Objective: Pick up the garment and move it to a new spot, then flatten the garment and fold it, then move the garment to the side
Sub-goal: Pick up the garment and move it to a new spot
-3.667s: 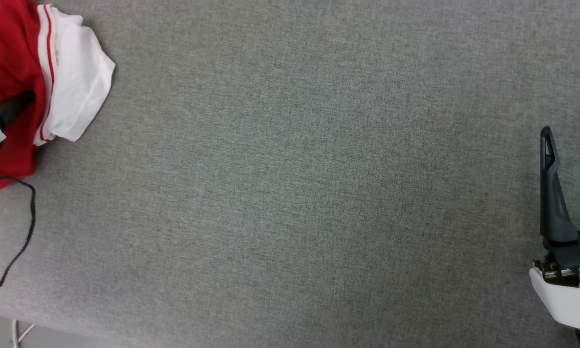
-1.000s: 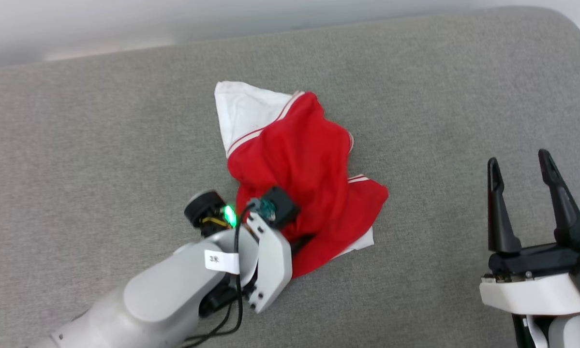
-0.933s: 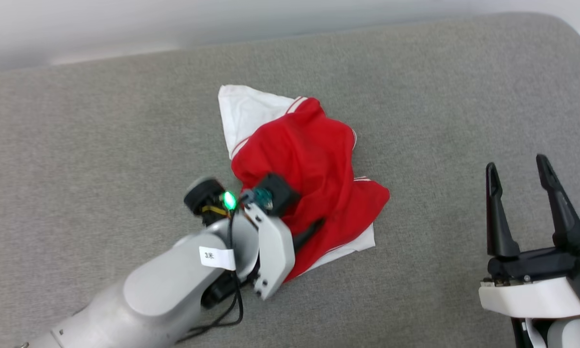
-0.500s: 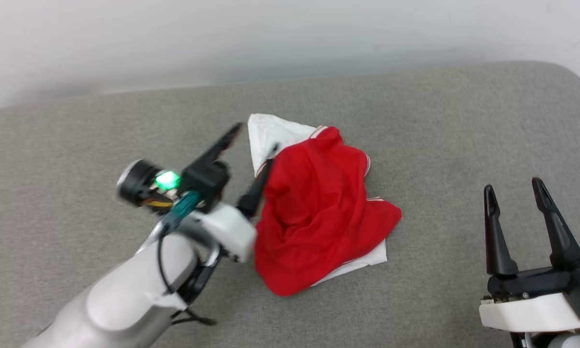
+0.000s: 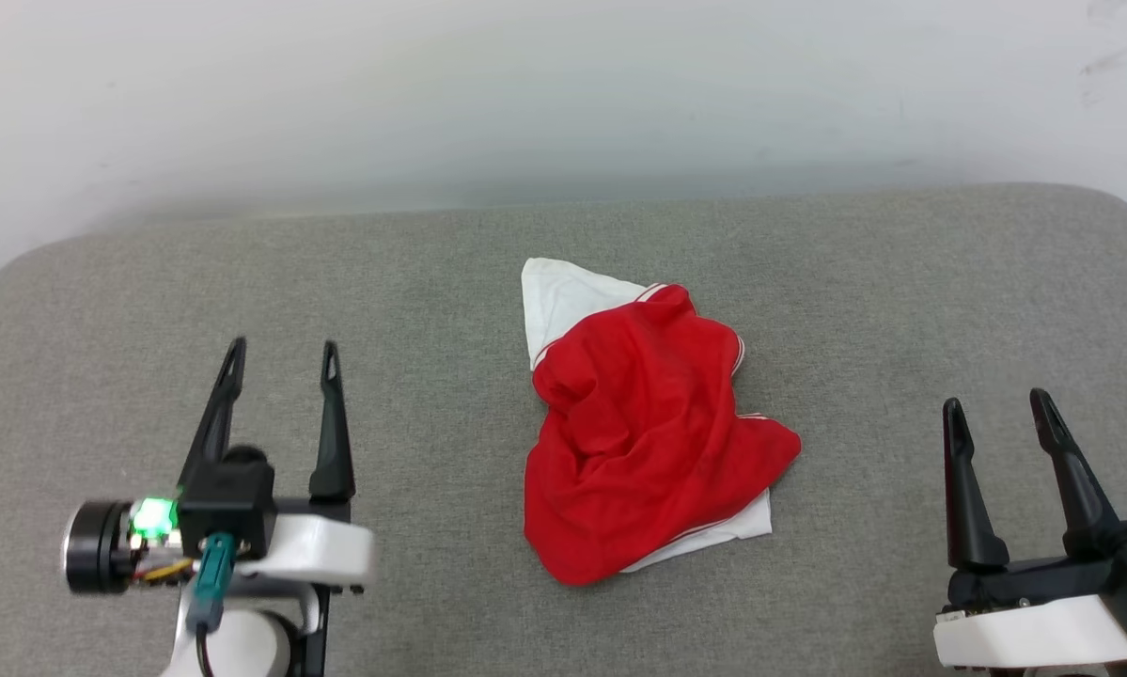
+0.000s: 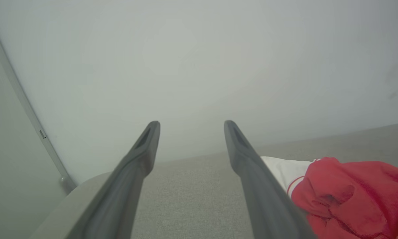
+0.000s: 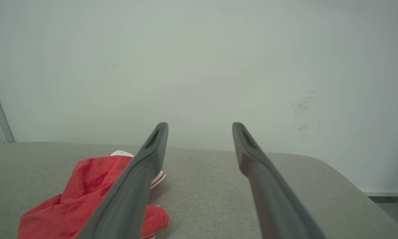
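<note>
Pale wall (image 5: 563,94) closes the scene at the back, plain, with some faint marks at the right. Below it spreads a wide grey fabric surface (image 5: 413,273) with rounded far corners. On the middle of this surface lies the garment (image 5: 652,442), crumpled into one heap and mostly red on top. Its long axis goes from far to near in the head view, leaning a little. The white sleeve (image 5: 558,301) makes a pointed corner at the far end, directed toward the wall. One red corner sticks out to the robot's right, and a strip of white cloth shows under the near right edge. The garment is between the two grippers and well apart from both. The left gripper (image 5: 283,346) is at the lower left, its fingers spread apart with nothing between them, pointing toward the wall. The right gripper (image 5: 993,397) is at the lower right, its fingers also spread and holding nothing. A small green light (image 5: 152,517) glows on the left wrist
</note>
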You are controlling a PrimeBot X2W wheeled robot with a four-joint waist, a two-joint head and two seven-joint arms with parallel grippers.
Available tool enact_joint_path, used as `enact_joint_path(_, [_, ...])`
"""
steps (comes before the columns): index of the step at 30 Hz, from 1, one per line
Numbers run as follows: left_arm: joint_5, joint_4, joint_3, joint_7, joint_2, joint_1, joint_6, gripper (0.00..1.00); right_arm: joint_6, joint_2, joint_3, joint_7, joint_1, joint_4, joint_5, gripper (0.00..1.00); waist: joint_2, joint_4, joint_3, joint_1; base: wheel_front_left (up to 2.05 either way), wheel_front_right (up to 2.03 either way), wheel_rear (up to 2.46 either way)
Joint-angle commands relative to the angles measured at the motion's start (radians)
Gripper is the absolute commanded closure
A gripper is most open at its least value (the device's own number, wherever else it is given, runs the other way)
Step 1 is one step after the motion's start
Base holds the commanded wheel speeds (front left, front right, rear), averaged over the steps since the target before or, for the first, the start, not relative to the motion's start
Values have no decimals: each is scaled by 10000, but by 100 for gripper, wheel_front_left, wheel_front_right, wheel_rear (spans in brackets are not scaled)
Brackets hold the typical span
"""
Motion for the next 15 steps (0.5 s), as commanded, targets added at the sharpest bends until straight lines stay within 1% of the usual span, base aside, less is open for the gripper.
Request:
enact_joint_path(1, [170,-96,207,-23,-147,329,7,0,-3,13,-13,-20,160,75,110,0,0,13,-39,0,0,0,0])
enact_joint_path(4, [632,-285,865,-24,-531,1151,-257,0,-3,11,-2,-20,195,241,272,0,0,46,-110,0,0,0,0])
enact_joint_path(9, [1206,-411,1810,-25,-1296,2245,-1044,0,-3,11,19,-20,415,639,464,0,0,130,-248,0,0,0,0])
enact_joint_path(15, [1785,-197,2705,-25,-2174,3006,-1904,0,-3,11,113,-20,628,1079,580,0,0,218,-366,0,0,0,0])
